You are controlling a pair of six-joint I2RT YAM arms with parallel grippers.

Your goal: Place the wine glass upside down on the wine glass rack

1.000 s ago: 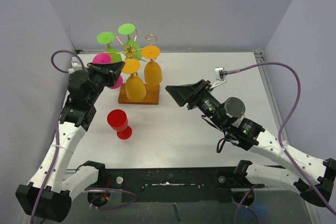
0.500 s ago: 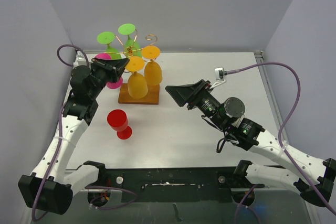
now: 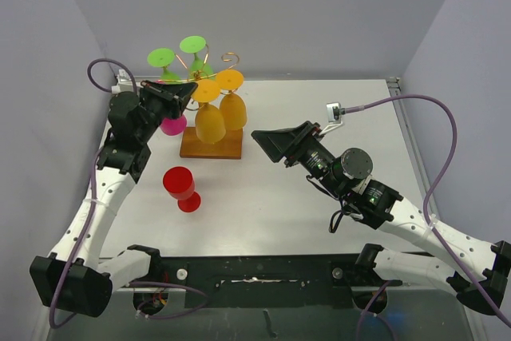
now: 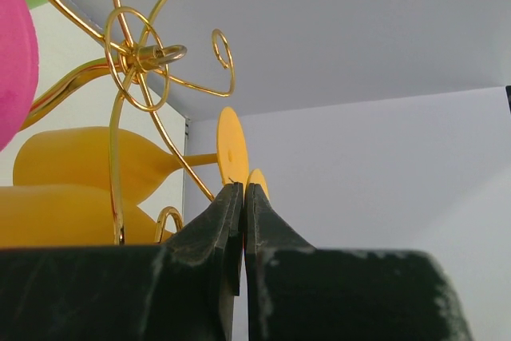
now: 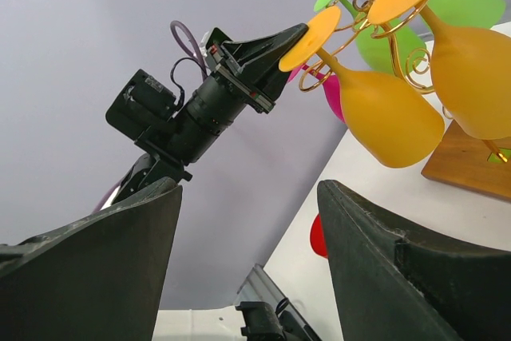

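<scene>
- Left tool (image 3: 190, 88): jaws closed on the thin foot of an orange glass. It sits in the upper left of the overhead frame, up among the wire arms.
- Its tip meets the rim of the foot of the nearer orange glass (image 3: 210, 124), which hangs bowl-down. From the right wrist view this reads as a pinch, not mere contact.
- Right tool (image 3: 257, 135): jaws spread wide and empty, hovering mid-frame above the tabletop (image 3: 319, 101) and pointing toward the rack.
- Wine glass rack (image 3: 231, 149): upper centre-left, gold wire on a brown wooden base. Two orange glasses, green glasses (image 3: 161, 57) and a pink glass (image 3: 173, 124) hang on it.
- Red wine glass (image 3: 180, 181): on the tabletop, lower left of the rack and apart from it, not yet hung. It looks to stand bowl-up, though the angle leaves that unsure.
- Risk: the tip gripping the orange foot could slide the stem out of its scroll and drop the glass.
- Risk: the rack looks light and top-heavy, so a push high on the wire might rock or tip it.
- Risk: the pink glass hangs just beside the left tool's body, and a swing could knock it loose.
- Risk: reaching low for the red glass could topple it with the jaws closed.
</scene>
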